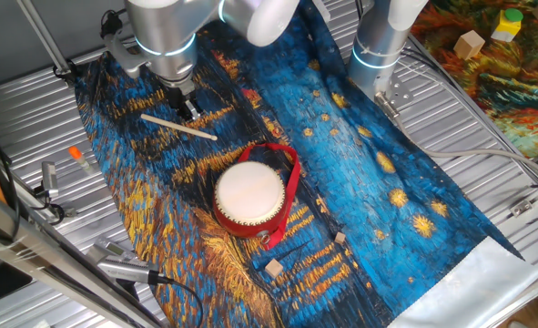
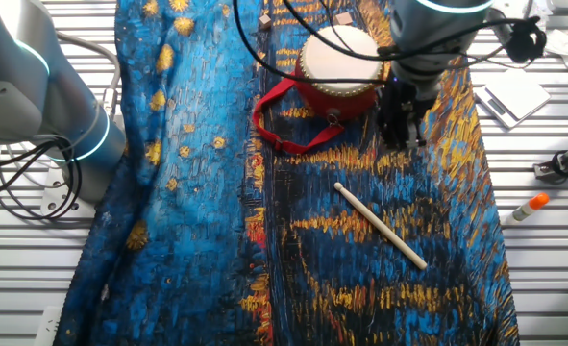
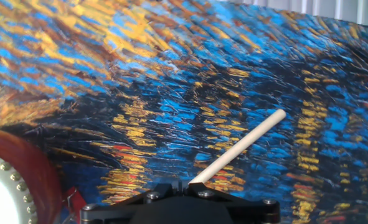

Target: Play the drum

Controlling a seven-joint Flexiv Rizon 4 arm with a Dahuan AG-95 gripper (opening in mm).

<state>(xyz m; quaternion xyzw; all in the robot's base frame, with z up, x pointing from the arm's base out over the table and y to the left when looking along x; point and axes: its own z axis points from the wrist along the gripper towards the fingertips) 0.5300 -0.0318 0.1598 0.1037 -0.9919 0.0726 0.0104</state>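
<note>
Hand (image 2: 402, 125) over blue-gold cloth (image 2: 197, 192), nr drum (image 2: 339, 67)

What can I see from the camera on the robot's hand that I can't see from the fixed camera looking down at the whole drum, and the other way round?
Only the hand view shows the cloth's brushstroke pattern up close, seen from just behind the end effector's dark base.

Only the fixed view shows the drum's whole cream skin, its red strap, the end effector above the cloth, small wooden blocks, and the metal table.

Both show the pale wooden stick lying on the cloth and part of the drum's red body.
</note>
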